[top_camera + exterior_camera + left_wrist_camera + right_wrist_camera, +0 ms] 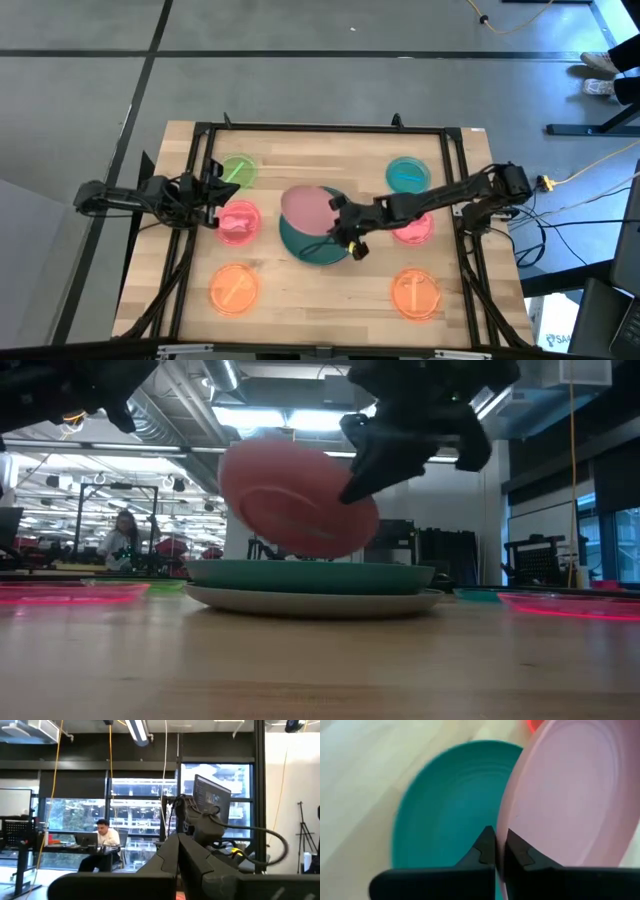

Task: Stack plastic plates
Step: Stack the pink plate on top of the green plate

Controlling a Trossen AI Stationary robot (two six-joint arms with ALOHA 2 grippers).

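Note:
My right gripper [345,236] reaches in from the table's right to the middle and is shut on the medium pink plate [308,207]. That plate is tilted in the air above the large teal-green plate [310,575], which lies on the grey plate [312,601]. My left gripper [214,205] waits at the table's left by a small pink-red plate [238,222], shut, with its wrist view pointing level into the room. Small green [238,170], teal-blue [407,175], pink-red [415,230] and two orange plates [233,288] [415,292] lie flat on the table. My right gripper pinches the pink plate's rim [504,851] between its two fingers, one on each face. The fingers [358,485] come slanting down from the table's right. The plate is lifted clear and tilted, with its far part hanging lower over the teal-green plate [445,805].
A black frame [330,128] runs along the table's edges. The small plates ring the central stack. Bare wood shows in front of the stack near the near edge [320,300]. A person sits far off in the room [122,538].

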